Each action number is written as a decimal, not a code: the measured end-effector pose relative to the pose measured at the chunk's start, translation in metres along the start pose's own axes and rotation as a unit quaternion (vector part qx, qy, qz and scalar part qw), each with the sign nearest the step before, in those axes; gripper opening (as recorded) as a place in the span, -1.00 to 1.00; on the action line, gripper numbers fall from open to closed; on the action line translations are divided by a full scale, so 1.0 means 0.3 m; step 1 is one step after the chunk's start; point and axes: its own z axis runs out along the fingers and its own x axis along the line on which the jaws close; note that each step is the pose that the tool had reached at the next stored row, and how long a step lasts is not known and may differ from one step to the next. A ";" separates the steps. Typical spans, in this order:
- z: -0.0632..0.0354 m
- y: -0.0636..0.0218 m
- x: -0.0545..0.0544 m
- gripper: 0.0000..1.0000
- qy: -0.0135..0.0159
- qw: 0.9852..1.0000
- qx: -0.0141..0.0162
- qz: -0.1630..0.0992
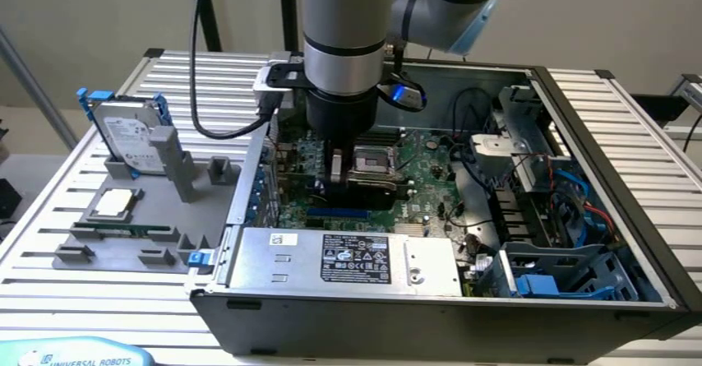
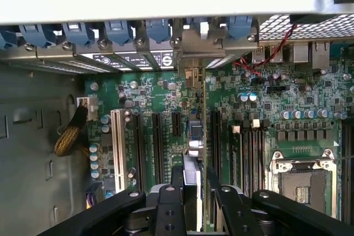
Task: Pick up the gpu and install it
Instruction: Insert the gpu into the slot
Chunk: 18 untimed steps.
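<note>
While your arm [image 1: 342, 45] reached straight down into the open case [image 1: 614, 177], the gripper [image 2: 193, 192] was closed on the gpu [image 2: 194, 136], its two black fingers [image 2: 171, 186] pressing the card's flat faces from either side. You held the card edge-on and upright over the motherboard [image 2: 249, 114], among the long black expansion slots [image 2: 157, 142]; whether its lower edge sat in a slot could not be told. Its silver end bracket [image 2: 191, 64] stood against the case's rear wall, in line with the row of blue slot clips [image 2: 116, 29]. Just beside the card, on one side, lay a white slot [image 2: 117, 147]; on the other, the empty CPU socket [image 2: 301, 183] with its metal frame.

In the exterior view your gripper [image 1: 357, 177] was low over the middle of the board, next to the socket [image 1: 373, 162]. The power supply [image 1: 340, 259] filled the case's near edge, and blue cables [image 1: 570, 201] ran along the drive bays toward the exterior view's right.

Outside the case, on the table's [image 1: 44, 259] left part as the exterior view shows it, a grey fixture [image 1: 121, 243] carried a hard drive [image 1: 123, 132] standing upright at its far corner and a small square CPU [image 1: 114, 204] lying flat near its middle.
</note>
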 end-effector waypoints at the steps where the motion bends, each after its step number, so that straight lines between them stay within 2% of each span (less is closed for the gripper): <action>1: 0.003 0.001 0.000 -0.46 -0.001 1.000 0.000 -0.001; 8: 0.017 0.005 0.001 -0.46 -0.008 1.000 -0.001 -0.006; 18: 0.025 0.009 0.001 -0.46 -0.008 1.000 -0.006 -0.006</action>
